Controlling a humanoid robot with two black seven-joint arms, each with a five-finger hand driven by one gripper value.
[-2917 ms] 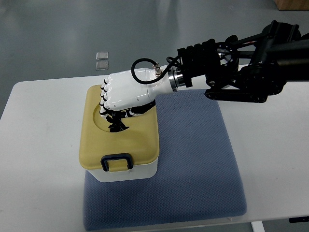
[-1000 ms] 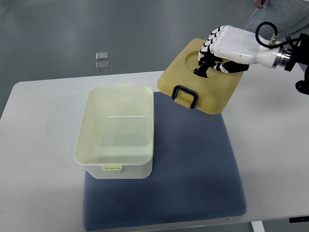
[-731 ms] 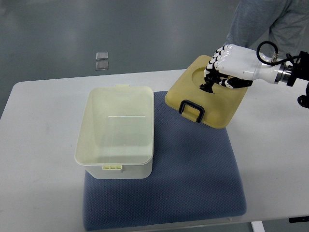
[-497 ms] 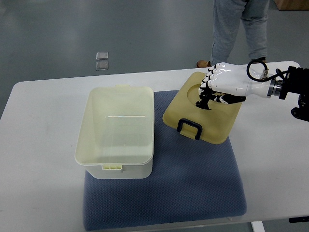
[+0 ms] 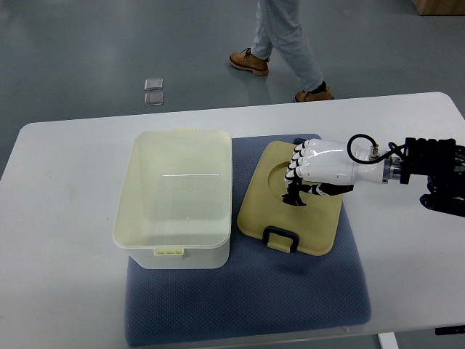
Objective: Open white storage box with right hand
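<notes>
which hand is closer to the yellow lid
Right. The right hand rests on the flat yellow plastic lid, fingers in its round recess. The left hand is out of view.

One open white plastic storage box (image 5: 174, 200), one yellow lid (image 5: 290, 198) with a dark handle, one blue textured mat (image 5: 290, 291), one white bench (image 5: 58, 218) and two small clear squares (image 5: 153, 91) on the floor are counted.

The storage box (image 5: 174, 196) stands on the mat's (image 5: 290, 291) left part; right of the box lies the lid (image 5: 280, 218), under the right hand (image 5: 309, 174).
</notes>
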